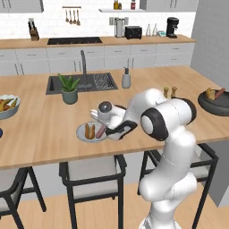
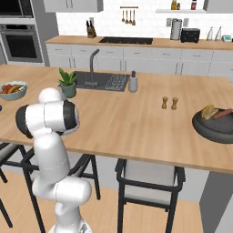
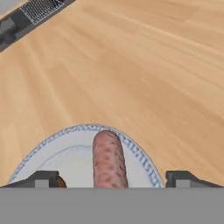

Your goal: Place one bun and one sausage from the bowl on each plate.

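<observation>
A pale grey plate (image 1: 85,136) lies near the counter's front edge with a bun (image 1: 90,131) and a reddish sausage (image 1: 100,131) on it. My gripper (image 1: 108,131) hangs low at the plate's right side. In the hand view the gripper (image 3: 112,178) is open. Its fingertips (image 3: 46,178) stand wide apart on either side of the sausage (image 3: 108,159), which rests on the plate (image 3: 70,151) untouched. The dark bowl (image 1: 214,106) sits at the far right of the counter with another bun (image 1: 210,94) and sausage (image 1: 219,93) inside. It is also in the right base view: bowl (image 2: 214,129), bun (image 2: 208,111), sausage (image 2: 223,113).
A pale fruit bowl (image 1: 6,109) stands at the counter's left end. Behind the plate are a potted plant (image 1: 69,89), the sink (image 1: 82,82) and a soap dispenser (image 1: 126,79). Two small shakers (image 1: 170,91) stand between the plate and the bowl. Stools line the front edge.
</observation>
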